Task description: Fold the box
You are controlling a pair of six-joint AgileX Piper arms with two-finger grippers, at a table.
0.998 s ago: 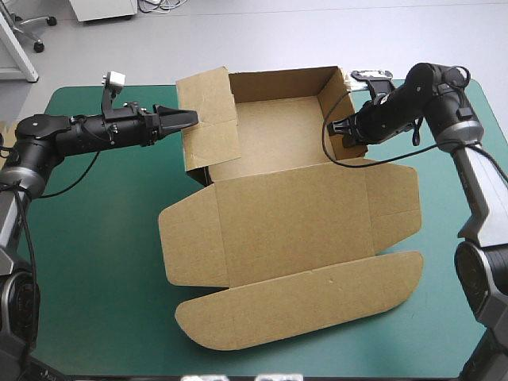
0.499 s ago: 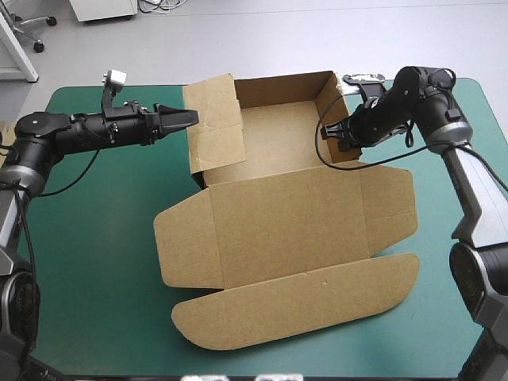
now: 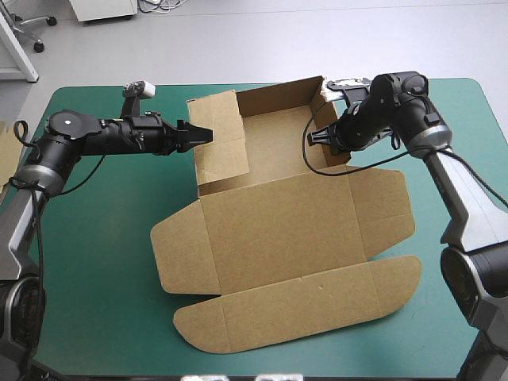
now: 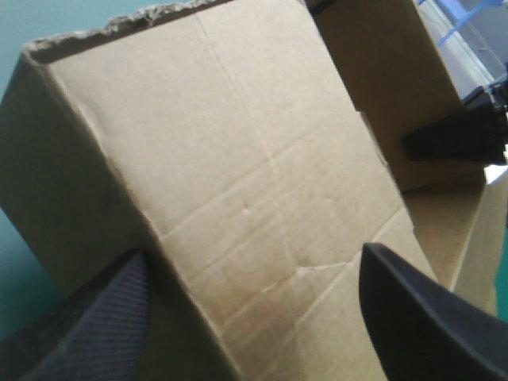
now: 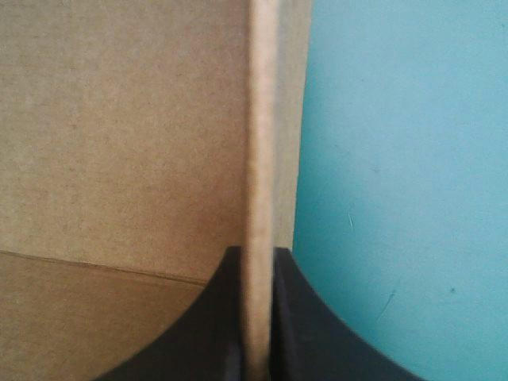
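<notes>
The box (image 3: 278,230) is uniform brown board on every panel, with faint paler crease lines across the wall seen in the left wrist view. Its cut edge (image 5: 259,159) is a lighter tan. The table cover (image 3: 103,238) is plain teal-green throughout. The left gripper (image 3: 205,133) and right gripper (image 3: 317,136) are black, and the left gripper's fingers (image 4: 87,325) look plain and smooth. The board edge (image 3: 6,147) at the table's left is brown.

High view looks down over the table (image 3: 95,238); both wrist views sit close against the box (image 3: 278,230).
</notes>
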